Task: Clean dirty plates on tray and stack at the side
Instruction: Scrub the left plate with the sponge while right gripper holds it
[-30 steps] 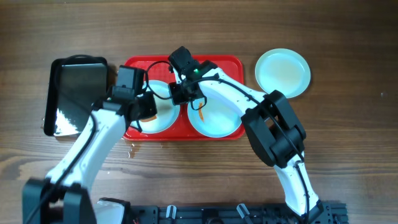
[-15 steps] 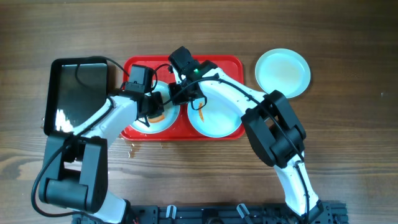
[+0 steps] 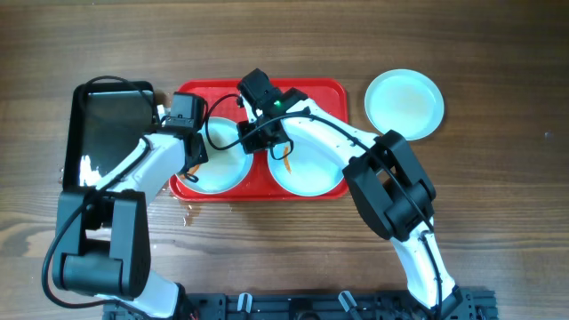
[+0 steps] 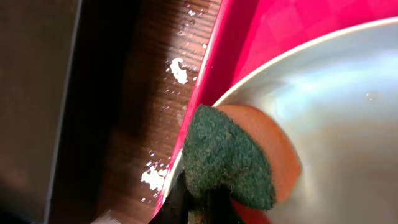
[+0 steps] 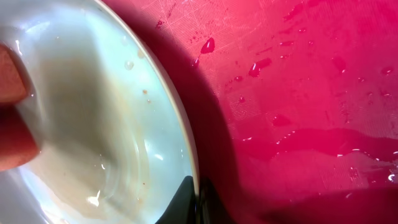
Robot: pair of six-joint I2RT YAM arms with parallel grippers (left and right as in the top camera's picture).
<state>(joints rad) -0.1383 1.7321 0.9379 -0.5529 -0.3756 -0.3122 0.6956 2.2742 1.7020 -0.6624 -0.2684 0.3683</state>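
Note:
The red tray (image 3: 324, 90) holds two pale plates. My left gripper (image 3: 189, 160) is shut on a green and orange sponge (image 4: 233, 155) and presses it on the left plate (image 3: 224, 166) at its left rim. That plate fills the right of the left wrist view (image 4: 336, 112). My right gripper (image 3: 252, 140) is shut on this plate's right rim, and the right wrist view shows its jaws (image 5: 198, 190) pinching the rim of the plate (image 5: 93, 124). The right plate (image 3: 311, 171) has an orange smear. A third plate (image 3: 404, 102) lies on the table right of the tray.
A glossy black tray (image 3: 111, 129) lies just left of the red tray, with a narrow strip of wet wooden table (image 4: 158, 99) between them. Water drops lie on the red tray floor (image 5: 298, 93). Cables run over the tray's back.
My left gripper has moved the sponge from the middle of the left plate to its left rim. My right gripper has kept its hold on the plate's rim.

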